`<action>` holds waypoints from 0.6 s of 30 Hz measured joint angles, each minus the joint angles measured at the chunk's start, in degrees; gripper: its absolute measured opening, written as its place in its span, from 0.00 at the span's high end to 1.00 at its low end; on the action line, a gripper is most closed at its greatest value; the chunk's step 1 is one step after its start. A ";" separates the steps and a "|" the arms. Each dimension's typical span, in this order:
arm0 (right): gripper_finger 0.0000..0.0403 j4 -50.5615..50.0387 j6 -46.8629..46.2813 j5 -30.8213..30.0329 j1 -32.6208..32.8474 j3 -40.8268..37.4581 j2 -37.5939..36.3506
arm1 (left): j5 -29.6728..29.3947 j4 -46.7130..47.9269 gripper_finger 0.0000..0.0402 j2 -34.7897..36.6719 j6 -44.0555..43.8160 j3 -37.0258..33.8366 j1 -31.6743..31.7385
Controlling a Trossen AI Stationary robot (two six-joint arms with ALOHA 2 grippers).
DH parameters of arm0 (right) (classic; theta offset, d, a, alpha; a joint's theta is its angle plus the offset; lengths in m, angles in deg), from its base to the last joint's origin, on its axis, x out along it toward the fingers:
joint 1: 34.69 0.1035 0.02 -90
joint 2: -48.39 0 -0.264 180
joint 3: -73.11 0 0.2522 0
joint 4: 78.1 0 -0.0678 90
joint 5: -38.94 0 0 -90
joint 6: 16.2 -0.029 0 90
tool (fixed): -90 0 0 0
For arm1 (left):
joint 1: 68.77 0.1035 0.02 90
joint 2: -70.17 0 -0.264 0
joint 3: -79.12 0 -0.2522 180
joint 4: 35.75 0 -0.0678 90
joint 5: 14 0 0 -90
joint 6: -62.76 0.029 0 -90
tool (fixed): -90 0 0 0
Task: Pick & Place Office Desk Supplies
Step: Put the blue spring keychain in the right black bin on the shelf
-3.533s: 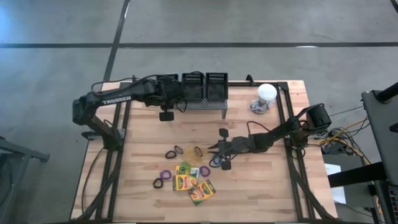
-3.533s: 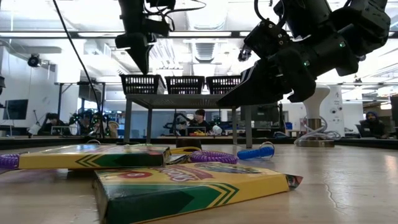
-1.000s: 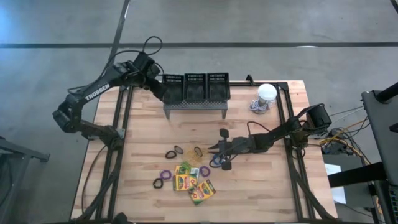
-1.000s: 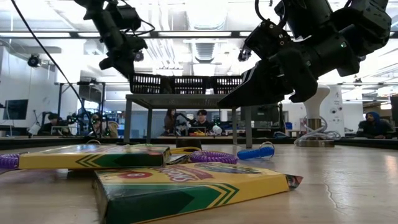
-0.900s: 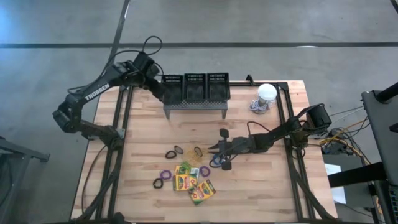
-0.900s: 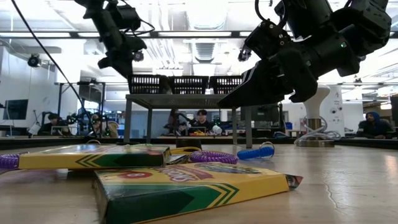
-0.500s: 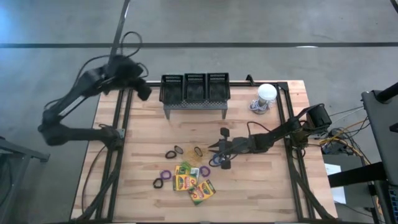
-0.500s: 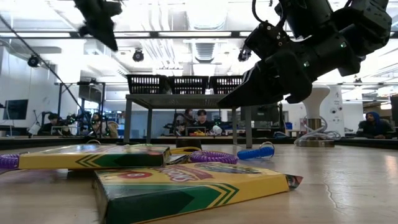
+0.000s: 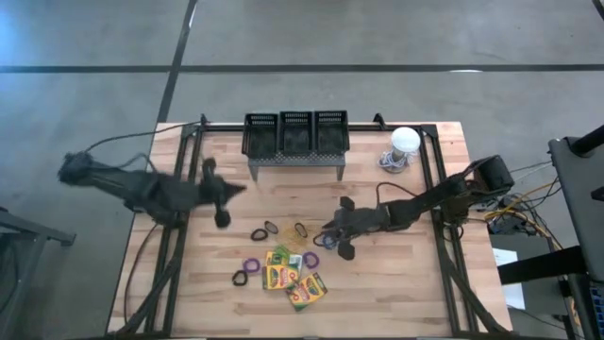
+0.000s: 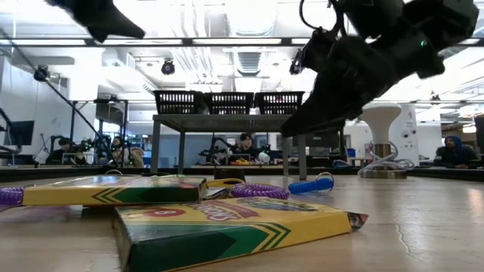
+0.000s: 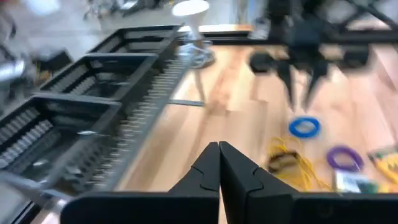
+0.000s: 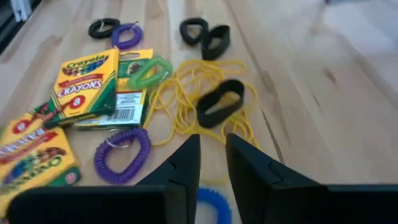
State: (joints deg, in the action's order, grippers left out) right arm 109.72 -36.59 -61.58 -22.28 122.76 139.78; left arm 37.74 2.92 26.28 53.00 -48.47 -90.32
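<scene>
High view: crayon boxes (image 9: 294, 280) and loops (image 9: 271, 228) remain on the table; bins (image 9: 296, 132) appear empty. Left gripper (image 9: 223, 194) is pressed together; right gripper (image 9: 332, 235), slightly spread, hovers over a blue loop (image 12: 213, 204).

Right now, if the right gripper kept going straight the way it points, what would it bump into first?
Probably the black loop lying on the tangle of yellow loops; it sits straight ahead of the right gripper. A blue loop lies under the fingertips, though height is unclear.

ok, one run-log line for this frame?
left gripper: shut, empty, above table | right gripper: slightly open, over blue loop | bins: on stand
</scene>
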 joint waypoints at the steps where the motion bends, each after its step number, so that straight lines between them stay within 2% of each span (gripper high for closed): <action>1: 0.78 -2.22 -1.92 -0.13 0.51 0.12 -0.97 | -2.95 -1.15 1.00 -0.73 -0.65 -1.45 -4.13; 4: 0.73 -6.29 -6.05 -0.12 2.73 0.25 -3.10 | -9.57 -5.19 1.00 -3.10 -3.65 -5.25 -15.18; 8: 0.66 -8.52 -10.50 -0.42 6.09 0.27 -3.21 | -13.27 -12.39 0.99 -6.88 -6.55 -9.72 -24.54; 13: 0.56 -8.54 -12.35 -4.73 9.17 1.19 2.48 | -13.67 -23.04 0.99 -11.67 -7.28 -14.70 -28.16; 18: 0.49 -9.07 -4.05 -6.17 10.47 6.20 8.95 | -14.76 -29.32 0.99 -15.98 -7.28 -16.55 -27.84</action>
State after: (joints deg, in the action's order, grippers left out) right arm 100.65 -40.64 -67.75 -11.81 128.97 148.73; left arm 22.98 -26.40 10.30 45.72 -65.03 -118.16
